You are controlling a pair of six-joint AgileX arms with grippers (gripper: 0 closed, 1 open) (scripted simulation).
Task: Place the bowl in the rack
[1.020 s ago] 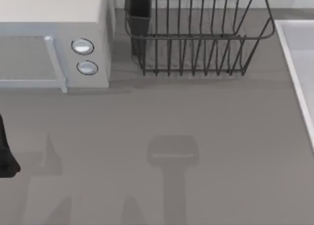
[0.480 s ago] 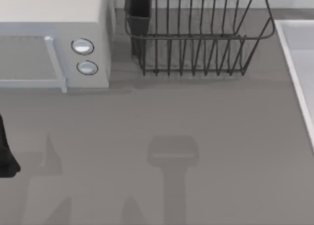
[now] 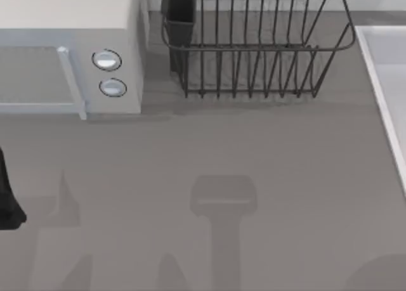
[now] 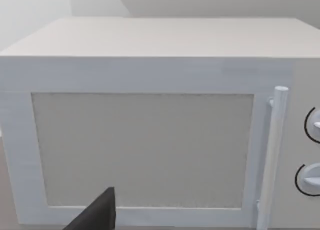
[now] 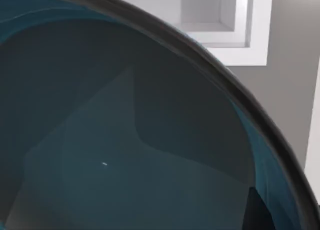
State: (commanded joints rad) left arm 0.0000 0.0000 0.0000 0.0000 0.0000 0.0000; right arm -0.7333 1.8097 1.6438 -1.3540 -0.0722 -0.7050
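Overhead, the dark wire rack (image 3: 254, 47) stands at the table's far edge, just right of the white microwave (image 3: 70, 50), with no lettering legible on either; my left arm (image 3: 7, 196) sits parked at the left edge. Close before the right wrist camera, the teal bowl (image 5: 125, 130) curves past a dark fingertip (image 5: 257, 210); whether that gripper is clamped on it cannot be told.

Rack (image 3: 254, 56) at far edge, microwave (image 3: 70, 50) left of it
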